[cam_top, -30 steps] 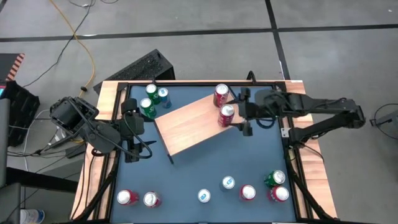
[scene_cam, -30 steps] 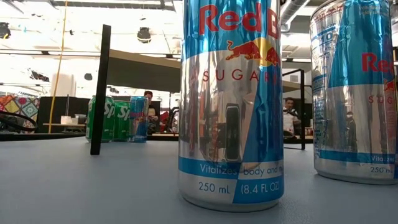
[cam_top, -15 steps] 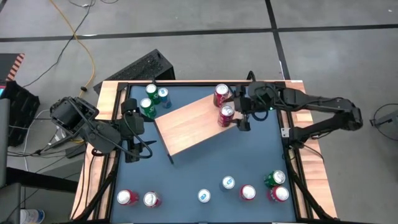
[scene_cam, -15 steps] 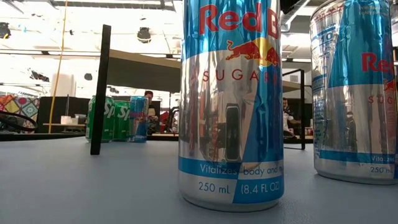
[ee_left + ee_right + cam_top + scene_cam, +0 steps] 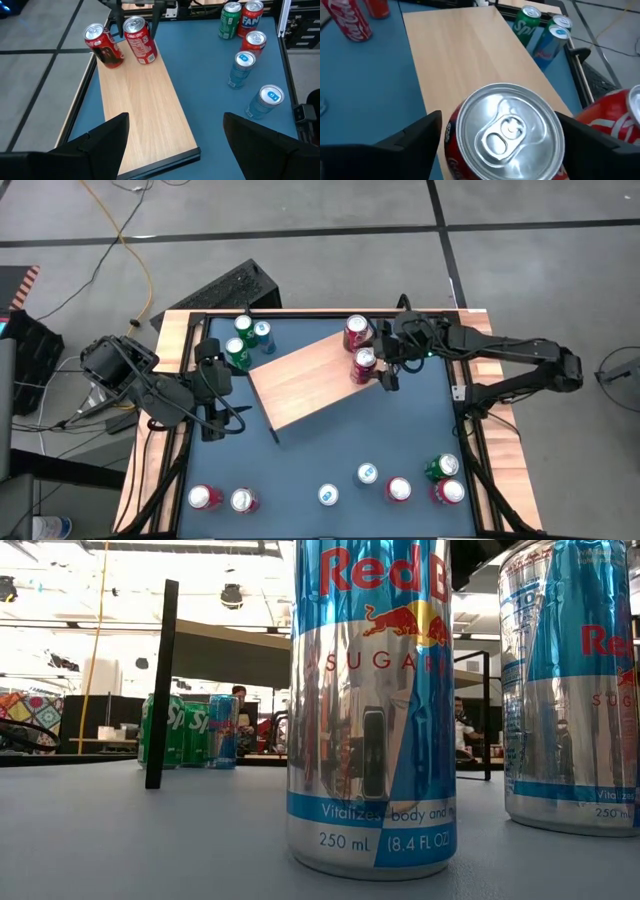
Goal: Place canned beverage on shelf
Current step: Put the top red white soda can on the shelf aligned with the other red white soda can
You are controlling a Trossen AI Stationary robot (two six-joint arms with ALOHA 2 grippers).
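Note:
The shelf [image 5: 310,380] is a light wood board lying slantwise in the middle of the blue table. A red can [image 5: 365,365] stands upright on its right end, and a second red can [image 5: 357,333] stands on its far right corner. My right gripper [image 5: 502,145] is open. It comes from the table's right, with one finger [image 5: 415,142] on each side of the nearer can's silver top [image 5: 507,132]. My left gripper [image 5: 175,145] hangs open and empty above the table's left side, facing along the shelf [image 5: 145,110]. My right gripper straddles the upper part of the red can on the shelf's right end, slanting down from the table's right. I cannot tell whether either finger touches the can's wall. The can stands upright on the board.
Two green cans and a blue can [image 5: 245,340] stand at the far left corner. Several cans [image 5: 400,480] line the near edge, and two of them fill the low view [image 5: 370,710]. Black frame rails [image 5: 465,410] run along the table's sides.
My right gripper has moved down and toward the table's left, onto the red can at the shelf's right end, and has rolled a little. Its fingers now stand on either side of the can. The cans and the shelf have kept still.

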